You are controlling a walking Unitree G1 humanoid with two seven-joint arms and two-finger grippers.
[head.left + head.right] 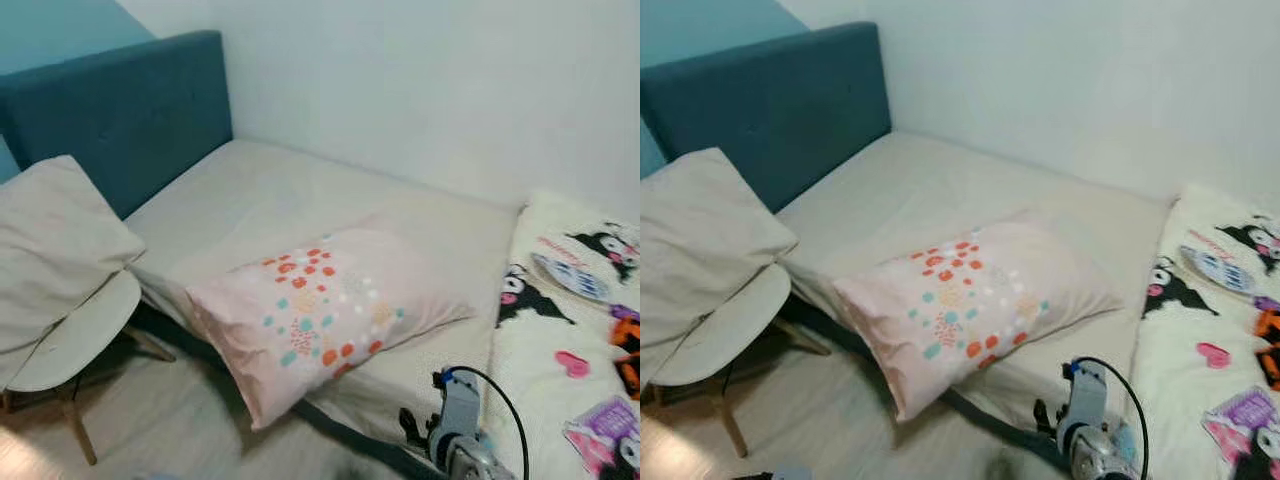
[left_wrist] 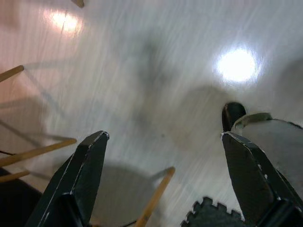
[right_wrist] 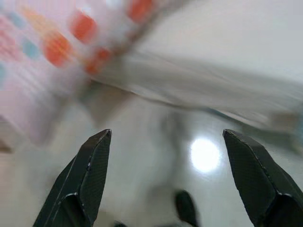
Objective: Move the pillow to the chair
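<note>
A pale pink pillow (image 1: 318, 312) with orange and teal dots lies on the bed, its near corner hanging over the mattress edge. At the left stands a white chair (image 1: 78, 335) with wooden legs, and a beige cushion (image 1: 50, 240) leans on it. My right arm (image 1: 458, 430) shows at the bottom, just below the pillow's right end. My right gripper (image 3: 165, 137) is open above the floor, with the blurred pillow (image 3: 42, 56) ahead of it. Over the pale floor, my left gripper (image 2: 163, 142) hangs open near wooden chair legs (image 2: 154, 198).
The bed has a teal headboard (image 1: 120, 115) and a bare beige mattress (image 1: 300, 200) against a white wall. A cartoon-print blanket (image 1: 575, 330) covers the right side. Pale wood floor (image 1: 170, 420) lies between chair and bed.
</note>
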